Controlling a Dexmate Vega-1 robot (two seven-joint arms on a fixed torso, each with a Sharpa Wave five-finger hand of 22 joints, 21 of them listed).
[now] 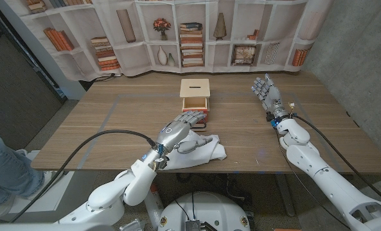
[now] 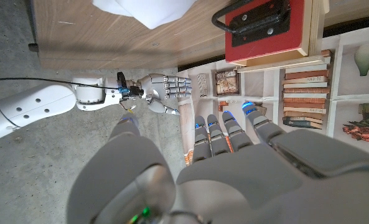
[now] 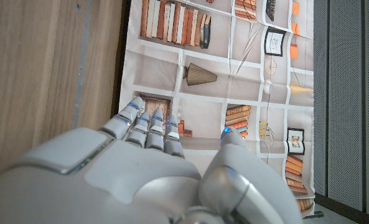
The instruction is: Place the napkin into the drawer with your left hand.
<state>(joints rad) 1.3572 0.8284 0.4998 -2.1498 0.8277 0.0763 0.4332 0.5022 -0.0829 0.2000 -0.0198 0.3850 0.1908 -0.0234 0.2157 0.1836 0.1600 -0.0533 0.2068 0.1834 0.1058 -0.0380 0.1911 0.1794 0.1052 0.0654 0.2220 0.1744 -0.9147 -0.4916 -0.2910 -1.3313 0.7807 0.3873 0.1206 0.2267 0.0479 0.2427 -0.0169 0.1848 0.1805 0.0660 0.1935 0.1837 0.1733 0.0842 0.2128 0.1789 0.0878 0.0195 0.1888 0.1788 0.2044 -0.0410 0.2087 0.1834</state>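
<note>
A white napkin [image 1: 206,151] lies crumpled on the wooden table [image 1: 100,128] near its front edge; the left wrist view shows a corner of the napkin [image 2: 144,9]. Behind it stands a small wooden box [image 1: 195,88] with its red drawer [image 1: 196,114] pulled out toward me; the drawer [image 2: 259,28] has a black handle. My left hand [image 1: 177,131] hovers over the napkin's left part, fingers stretched toward the drawer and holding nothing. The left hand [image 2: 234,165] has its fingers apart. My right hand [image 1: 266,90] stands upright and open at the far right, well away from the box.
A printed bookshelf backdrop [image 1: 190,32] hangs behind the table's far edge. A person's leg in jeans [image 1: 0,163] shows at the left. Black cables [image 1: 100,138] run along my left arm. My right hand [image 2: 165,93] shows beyond the left one.
</note>
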